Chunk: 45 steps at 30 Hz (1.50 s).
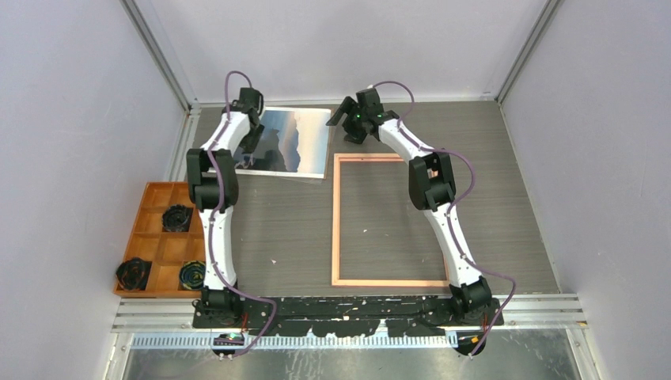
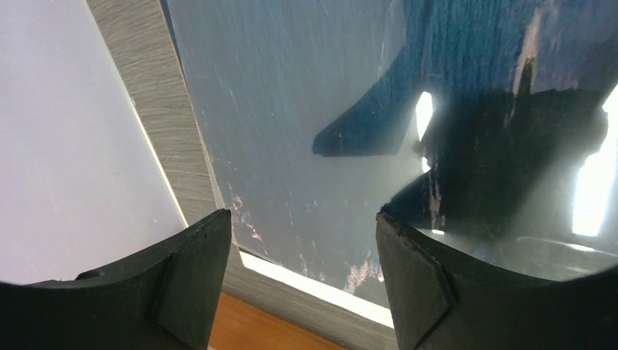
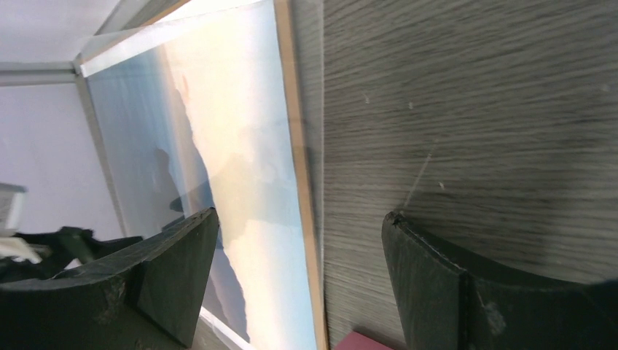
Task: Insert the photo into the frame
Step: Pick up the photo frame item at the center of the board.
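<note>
My left claw (image 2: 302, 226) is spread wide with nothing between the fingers. It hangs over the photo (image 2: 291, 109), close to that print's corner, where a white margin meets a strip of bare bench (image 2: 182, 146). I judge it sits there to catch an edge, since a flat sheet gives no other hold. Whether the fingertips touch the paper I cannot tell.

My right claw (image 3: 300, 219) is parted too and holds nothing. The photo's short edge lies just under its left finger and plain bench under the right one — a fair spot to steady or nudge that side.

Further out, the frame (image 1: 335, 222) lies flat toward my bases from the right claw. It is empty and apart from the print, so the photo is not yet in. Well off beyond the left arm sits an orange tray (image 1: 154, 198).
</note>
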Tool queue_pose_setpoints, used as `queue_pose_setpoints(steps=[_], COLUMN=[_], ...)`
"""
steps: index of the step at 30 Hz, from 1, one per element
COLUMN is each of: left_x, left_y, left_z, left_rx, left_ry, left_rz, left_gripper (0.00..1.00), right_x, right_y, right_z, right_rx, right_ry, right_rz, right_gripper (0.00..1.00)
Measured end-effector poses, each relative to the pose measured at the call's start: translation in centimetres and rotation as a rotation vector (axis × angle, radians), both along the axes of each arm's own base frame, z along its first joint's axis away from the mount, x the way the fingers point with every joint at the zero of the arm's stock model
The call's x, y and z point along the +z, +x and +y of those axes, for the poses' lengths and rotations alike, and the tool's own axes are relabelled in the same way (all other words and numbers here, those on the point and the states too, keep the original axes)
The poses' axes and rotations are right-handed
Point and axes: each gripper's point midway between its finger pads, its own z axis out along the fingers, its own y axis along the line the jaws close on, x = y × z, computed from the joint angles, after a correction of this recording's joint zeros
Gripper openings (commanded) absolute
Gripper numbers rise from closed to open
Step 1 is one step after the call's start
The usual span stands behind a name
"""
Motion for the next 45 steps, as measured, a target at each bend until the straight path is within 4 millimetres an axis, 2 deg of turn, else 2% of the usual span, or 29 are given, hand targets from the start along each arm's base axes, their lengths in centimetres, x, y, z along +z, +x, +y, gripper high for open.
queue_pose_setpoints(steps=[12,25,36,45], left_x=[-0.6,-1.0,-1.1,-1.2], left_y=[-0.5,-0.7,-1.0,-1.7], left_z=[0.4,0.6,0.9,1.3], left_rx=[-0.049,-0.098,-0.116,-0.143], left_ry=[0.035,0.06,0.087,0.113], left_rz=[0.067,0.105,0.129,0.16], left_gripper=[0.7,0.67,0.66,0.65], right_x=[0.4,0.7,1.1,1.9], right_y=[1.6,2.2,0.8,-2.4], right_z=[2.4,3.1,3.5,4.5], right_rx=[-0.012,-0.03,-0.005,0.066], right_ry=[0.183,0.379,0.36,0.184], right_rz=[-0.02,-0.059,-0.069,-0.094], right_gripper=[0.82,0.76,0.75,0.75])
